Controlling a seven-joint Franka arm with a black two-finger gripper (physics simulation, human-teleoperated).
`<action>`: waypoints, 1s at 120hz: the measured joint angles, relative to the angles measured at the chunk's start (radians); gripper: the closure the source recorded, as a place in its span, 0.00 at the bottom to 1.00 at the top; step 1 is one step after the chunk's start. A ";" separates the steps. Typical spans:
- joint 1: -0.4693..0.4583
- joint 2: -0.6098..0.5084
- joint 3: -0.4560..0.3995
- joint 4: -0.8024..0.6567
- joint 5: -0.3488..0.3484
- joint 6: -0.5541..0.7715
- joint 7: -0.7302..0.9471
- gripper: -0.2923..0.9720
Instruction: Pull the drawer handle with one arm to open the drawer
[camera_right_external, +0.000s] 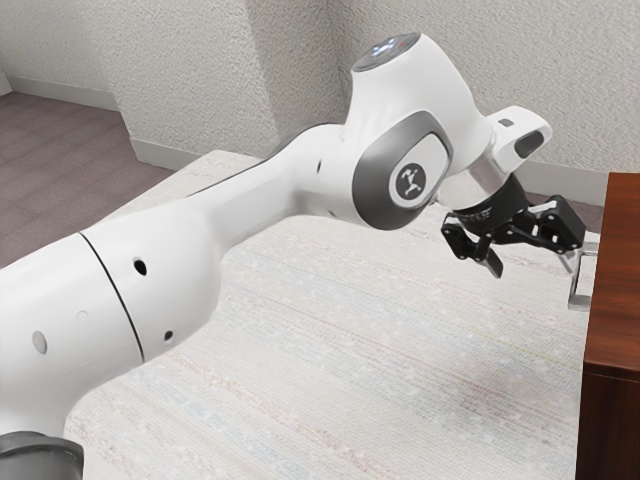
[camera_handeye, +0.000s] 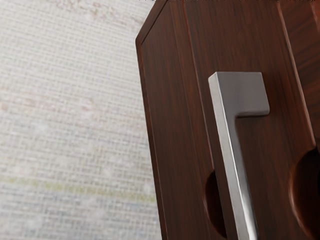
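A: Gripper (camera_right_external: 533, 260) hung spread at the exterior view's right, nothing pinched yet.
B: Handle (camera_right_external: 580, 290) sat just beyond it, on the dark drawer (camera_right_external: 612, 300) at the right edge. Best centre on the bar, close squarely, pull straight.

A: What colour has the drawer (camera_handeye: 225, 40)?
B: Dark red-brown, with fine wood grain. Its handle (camera_handeye: 235, 125) is plain silver-grey.
A: And the table (camera_right_external: 350, 350)?
B: Pale cream, with a woven pattern and faint coloured stripes. The arm (camera_right_external: 250, 210) is white with grey joints, and the gripper (camera_right_external: 533, 255) is black.
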 joint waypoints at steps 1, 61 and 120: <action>0.000 0.000 0.000 0.000 0.000 0.000 0.000 0.23; 0.003 0.010 -0.014 0.000 0.000 0.025 -0.005 0.23; 0.002 0.012 -0.028 -0.003 0.000 0.052 -0.012 0.41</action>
